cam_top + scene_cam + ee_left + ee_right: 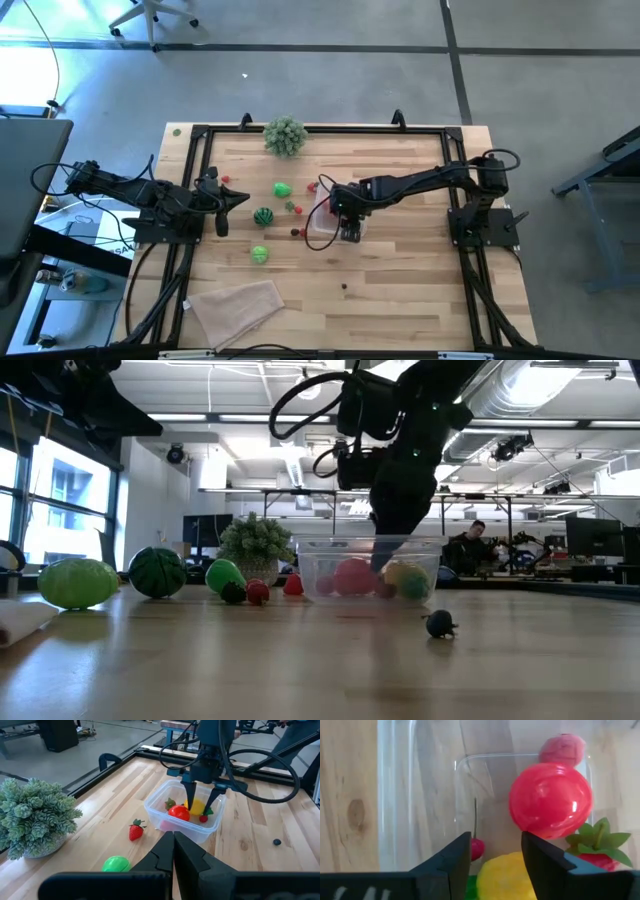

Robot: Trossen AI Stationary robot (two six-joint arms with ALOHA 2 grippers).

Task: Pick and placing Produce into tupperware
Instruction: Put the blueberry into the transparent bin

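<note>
Quick count, casual tally:

- tupperware (186, 827): one. Inside, as far as I can make out: one big red ball (551, 800), one yellow piece (506, 876), one strawberry with green leaves (603, 851), one small red berry (203, 818). Maybe more hidden.
- loose on bench (400, 290): three green pieces in high view – bright one (283, 188), dark striped one (263, 215), light one (260, 254).
- one strawberry (135, 830) beside container.
- two tiny dark berries (439, 624).
- bushy plant (285, 135): one.
- folded cloth (238, 305): one.
- arms: two.
</note>
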